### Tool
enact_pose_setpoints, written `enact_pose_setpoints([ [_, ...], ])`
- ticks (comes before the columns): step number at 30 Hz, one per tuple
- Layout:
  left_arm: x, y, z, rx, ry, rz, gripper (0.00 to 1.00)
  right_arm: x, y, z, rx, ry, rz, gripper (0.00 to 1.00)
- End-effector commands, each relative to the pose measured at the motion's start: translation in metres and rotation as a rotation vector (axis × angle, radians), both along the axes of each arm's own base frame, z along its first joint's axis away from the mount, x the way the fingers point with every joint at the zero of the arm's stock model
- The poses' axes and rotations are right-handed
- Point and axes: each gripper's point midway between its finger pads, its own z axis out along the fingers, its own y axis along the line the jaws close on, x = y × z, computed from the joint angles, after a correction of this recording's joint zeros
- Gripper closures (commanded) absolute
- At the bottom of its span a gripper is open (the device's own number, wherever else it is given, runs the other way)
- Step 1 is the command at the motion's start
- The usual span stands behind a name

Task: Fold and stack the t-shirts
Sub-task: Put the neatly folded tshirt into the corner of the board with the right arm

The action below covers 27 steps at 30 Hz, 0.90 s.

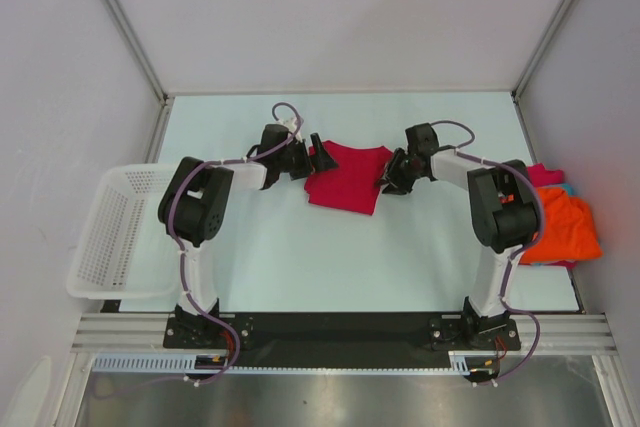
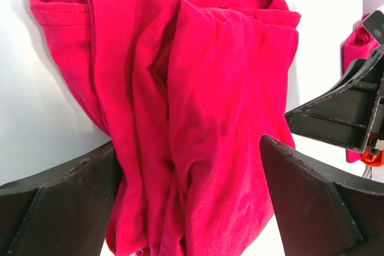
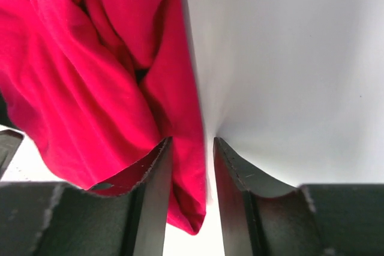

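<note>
Crimson jersey cloth, soft and floppy, is what we're dealing with. The crimson shirt point(image 1: 348, 175) lies bunched and partly folded near the middle of the table point(image 1: 300, 257). The left claw point(image 1: 320, 156) is at its 9 o'clock edge and the right claw point(image 1: 390, 177) at its 3 o'clock edge.

Left claw is spread wide, its fingers point(image 2: 60, 202) straddling a thick ridge of folds. The cloth brushes one finger but nothing is pinched. Right claw is narrow, with a hem of the shirt in the gap. A sliver of table shows beside one pad, so we can't tell if it actually bites.

Handling-wise, we reckon it's light and limp and holds no shape, so it'll sag wherever it isn't supported. Best bet in our view is to grab hems or seams near the corners, both sides level, not a fistful of middle wrinkles. The risk is catching one layer and dragging the fold open.

Over at 3 o'clock on the table edge, the orange shirt point(image 1: 565, 229) and magenta shirt point(image 1: 545, 174) sit in a heap. White basket point(image 1: 105, 237) is at 9 o'clock.
</note>
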Motion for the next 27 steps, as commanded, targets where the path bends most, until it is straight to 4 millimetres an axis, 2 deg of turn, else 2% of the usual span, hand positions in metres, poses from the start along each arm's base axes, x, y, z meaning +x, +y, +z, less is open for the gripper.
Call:
enact_pose_setpoints([
  [1, -0.035, 0.006, -0.037, 0.087, 0.151, -0.027, 0.0, 0.008, 0.009, 0.034, 0.094, -0.076, -0.007, 0.59],
  [9, -0.031, 0.005, -0.033, 0.093, 0.144, -0.03, 0.0, 0.009, 0.006, 0.056, 0.196, -0.103, -0.026, 0.57],
  [14, -0.03, 0.006, -0.032, 0.096, 0.147, -0.028, 0.01, 0.009, 0.001, 0.06, 0.196, -0.114, -0.032, 0.56],
  [19, -0.03, 0.006, -0.032, 0.101, 0.145, -0.028, 0.01, 0.009, -0.007, 0.055, 0.189, -0.1, -0.043, 0.55],
  [27, -0.03, 0.008, -0.032, 0.109, 0.144, -0.023, 0.01, 0.006, 0.005, 0.041, 0.175, -0.07, -0.011, 0.54],
])
